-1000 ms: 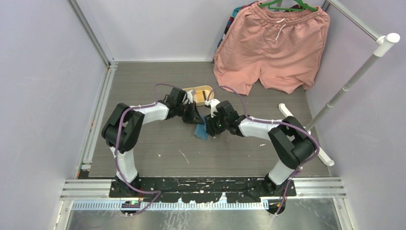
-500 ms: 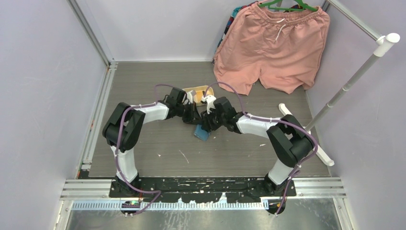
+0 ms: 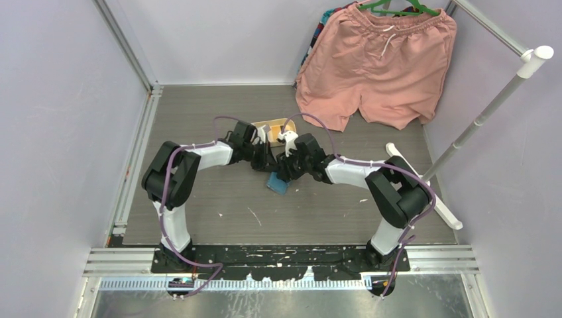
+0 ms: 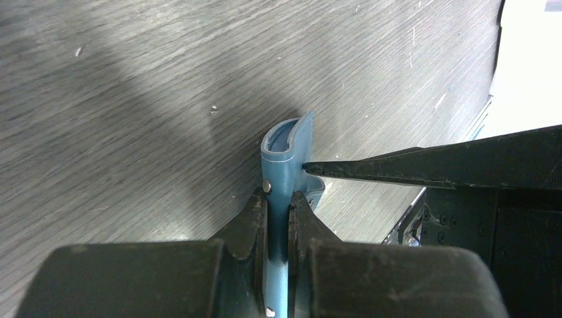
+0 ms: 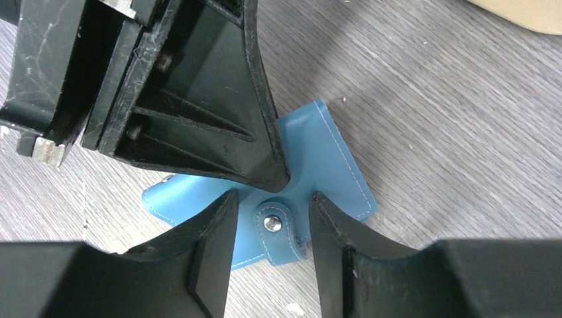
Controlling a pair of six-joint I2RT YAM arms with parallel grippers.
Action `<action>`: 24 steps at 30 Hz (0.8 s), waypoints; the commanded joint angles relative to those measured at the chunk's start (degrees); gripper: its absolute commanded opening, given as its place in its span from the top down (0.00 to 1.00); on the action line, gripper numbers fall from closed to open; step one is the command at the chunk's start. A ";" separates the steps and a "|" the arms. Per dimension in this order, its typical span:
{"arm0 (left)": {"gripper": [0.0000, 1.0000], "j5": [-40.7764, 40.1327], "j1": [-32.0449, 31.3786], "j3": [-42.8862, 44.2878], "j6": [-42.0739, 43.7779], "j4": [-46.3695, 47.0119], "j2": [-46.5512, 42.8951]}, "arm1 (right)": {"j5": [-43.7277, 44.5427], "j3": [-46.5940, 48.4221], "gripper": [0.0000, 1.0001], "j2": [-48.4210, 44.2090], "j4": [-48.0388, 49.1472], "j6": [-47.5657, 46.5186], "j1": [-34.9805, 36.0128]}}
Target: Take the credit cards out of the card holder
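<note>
The left hand (image 4: 278, 207) pinches the card holder (image 4: 286, 142) tight at the middle of the worktop (image 4: 132, 99). The right hand (image 5: 273, 199), half spread, straddles the snap tab (image 5: 275, 228) without closing on it.

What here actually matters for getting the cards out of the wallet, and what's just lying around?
Part of the job:
- wallet, pinched shut in the left end effector
- right end effector, open either side of the snap tab
- cards: none in sight

Just lying about:
- yellow tray
- pink shorts
- white pole
</note>
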 commanded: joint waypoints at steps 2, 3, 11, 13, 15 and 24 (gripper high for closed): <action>1.00 0.51 -0.41 -0.70 0.56 -3.44 0.33 | 1.64 -1.88 0.55 3.26 5.06 1.84 0.61; 1.00 0.40 -0.33 -0.78 0.57 -3.40 0.28 | 1.67 -2.18 0.56 3.46 5.49 2.07 0.53; 1.00 -0.50 0.12 -1.48 0.57 -3.73 -0.36 | 1.98 -3.42 0.79 4.59 6.36 4.34 0.49; 1.00 -0.55 0.21 -1.49 0.57 -3.72 -0.38 | 2.46 -3.87 0.90 4.56 6.52 4.72 0.55; 1.00 -0.73 0.41 -1.54 0.56 -3.75 -0.37 | 3.07 -4.37 0.99 4.39 6.70 5.11 0.51; 1.00 -2.90 1.36 -3.03 -0.31 -3.15 -1.52 | 1.76 -7.53 0.99 2.15 7.24 7.47 0.55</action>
